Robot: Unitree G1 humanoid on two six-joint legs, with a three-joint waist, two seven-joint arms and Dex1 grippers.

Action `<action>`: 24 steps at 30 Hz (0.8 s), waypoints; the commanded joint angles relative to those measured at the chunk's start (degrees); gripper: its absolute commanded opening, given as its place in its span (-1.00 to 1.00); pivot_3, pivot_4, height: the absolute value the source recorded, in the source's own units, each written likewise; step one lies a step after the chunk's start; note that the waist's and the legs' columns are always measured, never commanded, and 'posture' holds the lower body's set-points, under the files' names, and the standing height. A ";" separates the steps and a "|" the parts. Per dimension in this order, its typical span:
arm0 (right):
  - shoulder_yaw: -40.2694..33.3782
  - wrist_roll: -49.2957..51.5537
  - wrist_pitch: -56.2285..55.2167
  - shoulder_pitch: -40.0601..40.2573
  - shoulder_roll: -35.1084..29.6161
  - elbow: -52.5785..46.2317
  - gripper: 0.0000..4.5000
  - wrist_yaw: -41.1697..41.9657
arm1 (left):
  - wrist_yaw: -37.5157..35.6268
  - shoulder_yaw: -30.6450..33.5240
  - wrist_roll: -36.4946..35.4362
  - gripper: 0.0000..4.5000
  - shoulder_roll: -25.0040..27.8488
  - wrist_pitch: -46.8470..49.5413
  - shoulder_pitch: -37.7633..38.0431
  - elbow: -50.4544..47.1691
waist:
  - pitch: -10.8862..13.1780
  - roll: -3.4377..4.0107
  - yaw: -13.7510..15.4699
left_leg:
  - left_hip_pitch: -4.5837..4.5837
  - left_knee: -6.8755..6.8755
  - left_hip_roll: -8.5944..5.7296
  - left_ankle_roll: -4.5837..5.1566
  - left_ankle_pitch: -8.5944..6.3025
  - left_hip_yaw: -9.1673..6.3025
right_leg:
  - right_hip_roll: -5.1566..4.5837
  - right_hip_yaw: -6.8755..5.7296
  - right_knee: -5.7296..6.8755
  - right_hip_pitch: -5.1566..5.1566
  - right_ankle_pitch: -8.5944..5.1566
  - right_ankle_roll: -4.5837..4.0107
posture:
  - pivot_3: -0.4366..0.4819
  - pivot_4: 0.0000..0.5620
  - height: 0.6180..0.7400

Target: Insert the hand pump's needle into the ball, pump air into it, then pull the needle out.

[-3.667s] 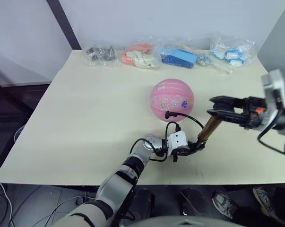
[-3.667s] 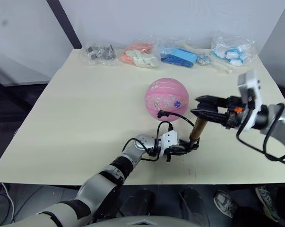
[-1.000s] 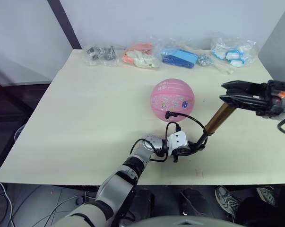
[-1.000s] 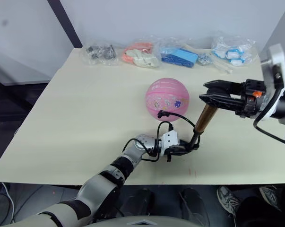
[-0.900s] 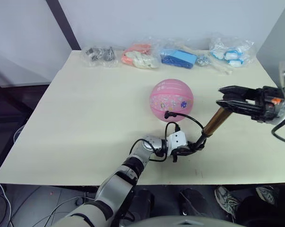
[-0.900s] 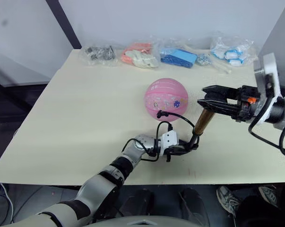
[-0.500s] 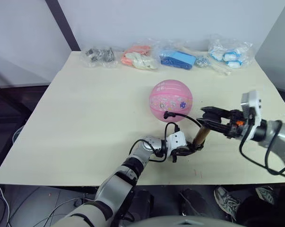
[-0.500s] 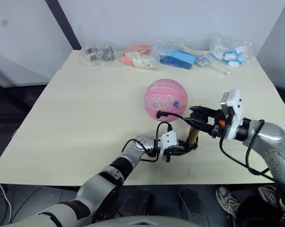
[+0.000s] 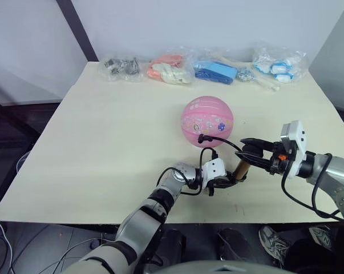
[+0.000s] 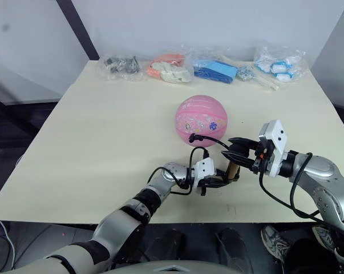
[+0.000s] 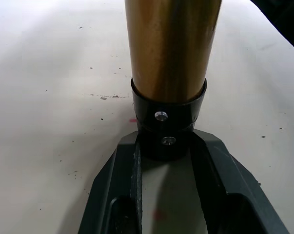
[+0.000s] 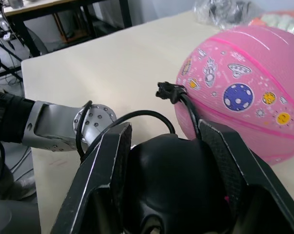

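A pale table holds a pink ball right of centre, with plastic bags along the far edge. Near the ball, toward the front edge, a gold hand pump stands tilted. The left gripper is clamped on the pump's black base cap. The right gripper is closed around the pump's black handle at the top. A thin black hose loops from the pump to the ball's near side, where the needle fitting meets the rubber.
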 commanded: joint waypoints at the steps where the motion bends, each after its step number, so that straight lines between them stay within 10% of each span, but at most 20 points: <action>1: -6.48 6.81 4.71 -4.78 -4.01 -3.31 -0.22 0.64 | -0.65 -1.42 1.94 -0.54 0.64 1.98 1.82 3.16 | 0.12 0.14 0.05 | -0.04 0.01 -0.03 0.00 0.00 0.01 | -0.03 0.01 0.00 -0.02 0.00 0.00 | -0.05 -0.47 1.00; 15: -19.18 31.60 18.01 -19.93 -14.68 -0.40 -0.22 -4.18 | -0.56 -1.21 1.79 -0.54 0.75 2.23 2.33 2.59 | 0.38 0.16 0.10 | -0.15 0.01 -0.02 0.01 0.00 0.01 | -0.09 -0.01 -0.02 -0.08 0.01 -0.01 | -0.05 -0.47 1.00; 24: -16.73 28.23 17.97 -17.22 -14.98 -0.86 -0.22 -2.74 | -0.33 -1.16 1.89 -0.54 0.73 1.98 2.21 3.09 | 0.42 0.12 0.13 | -0.20 0.01 -0.02 0.01 0.00 0.01 | -0.10 -0.02 -0.03 -0.11 0.01 -0.02 | -0.05 -0.47 1.00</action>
